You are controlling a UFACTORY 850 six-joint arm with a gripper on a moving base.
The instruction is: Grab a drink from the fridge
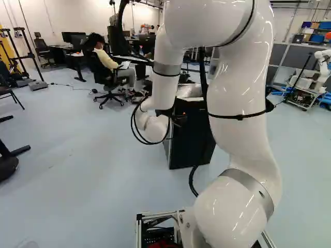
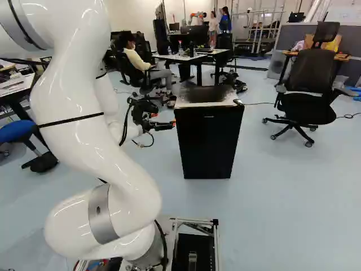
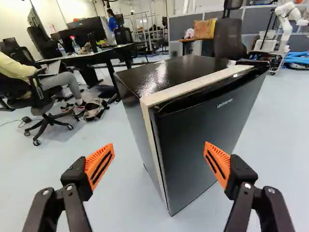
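Beside the fridge's left side in the right base view is my gripper (image 2: 163, 125), its fingers toward the small black fridge (image 2: 208, 144). The fridge (image 1: 191, 139) stands upright on the floor, partly behind my arm in the left base view. The wrist view has the gripper (image 3: 159, 154) open with nothing between its orange pads. Ahead of it is the fridge (image 3: 193, 140), seen from a front corner, its door closed, with a pale strip between door and body. One pad overlaps the door in that view; whether they touch I cannot tell. The fridge's inside is hidden.
An office chair (image 2: 307, 104) stands right of the fridge in the right base view. Behind the fridge are desks (image 2: 197, 56) with monitors. A dark bag (image 3: 95, 109) lies on the floor beyond the fridge. Another robot (image 3: 287, 24) stands far back.
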